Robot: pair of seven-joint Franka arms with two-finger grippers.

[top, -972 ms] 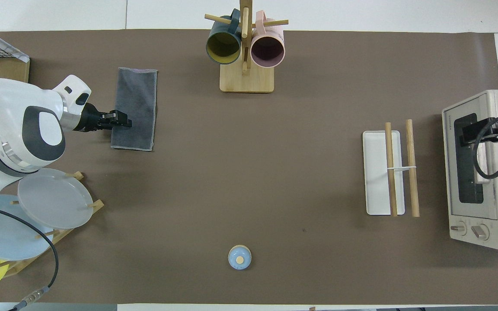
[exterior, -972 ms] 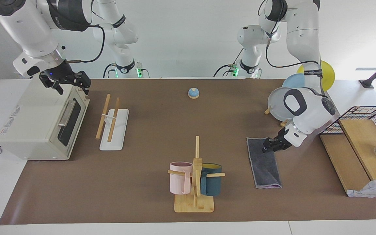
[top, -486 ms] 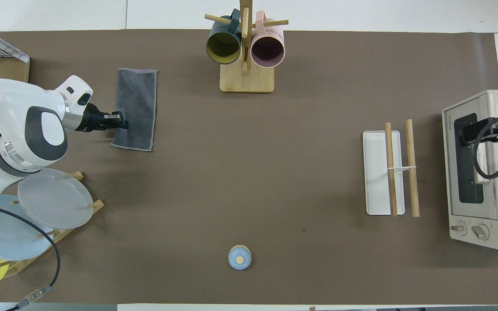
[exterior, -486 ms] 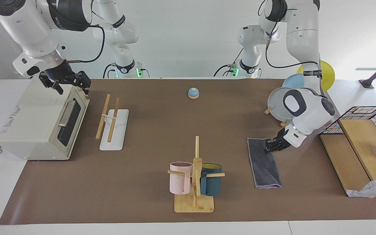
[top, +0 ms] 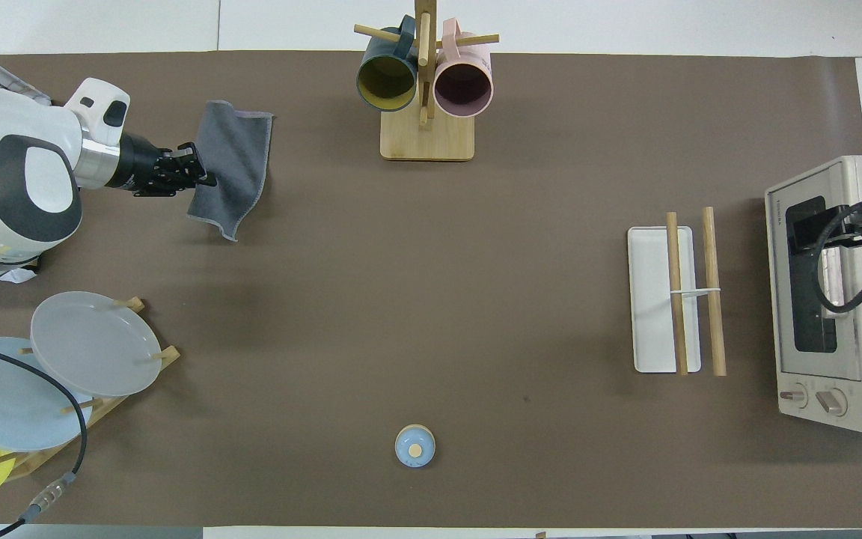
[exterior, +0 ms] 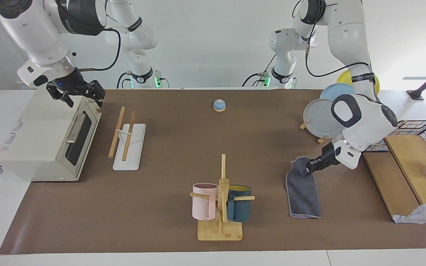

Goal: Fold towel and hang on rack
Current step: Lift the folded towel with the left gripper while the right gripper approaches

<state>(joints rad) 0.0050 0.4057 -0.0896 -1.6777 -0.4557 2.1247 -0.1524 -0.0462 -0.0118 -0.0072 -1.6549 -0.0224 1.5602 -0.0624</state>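
Observation:
The towel (exterior: 304, 192) (top: 235, 153) is a folded strip, grey face up, at the left arm's end of the table beside the mug stand. My left gripper (exterior: 306, 168) (top: 196, 174) is shut on the towel's long edge near the end closer to the robots. That end hangs lifted and bunched, while the farther end lies on the table. The rack (exterior: 136, 147) (top: 652, 299), a white base with two wooden rods, stands beside the toaster oven at the right arm's end. My right gripper (exterior: 81, 99) waits open over the oven's top edge.
A toaster oven (exterior: 43, 136) stands at the right arm's end. The bamboo mug stand (exterior: 220, 207) with two mugs stands mid-table, far from the robots. A plate stand with plates (exterior: 320, 118), a wire basket on wooden boards (exterior: 409, 162) and a small blue bell (exterior: 219, 105) are also there.
The left gripper closed on the towel's edge, then raised it and drew it away from the robots, so the near end came off the table and bunched. The right arm barely moved.

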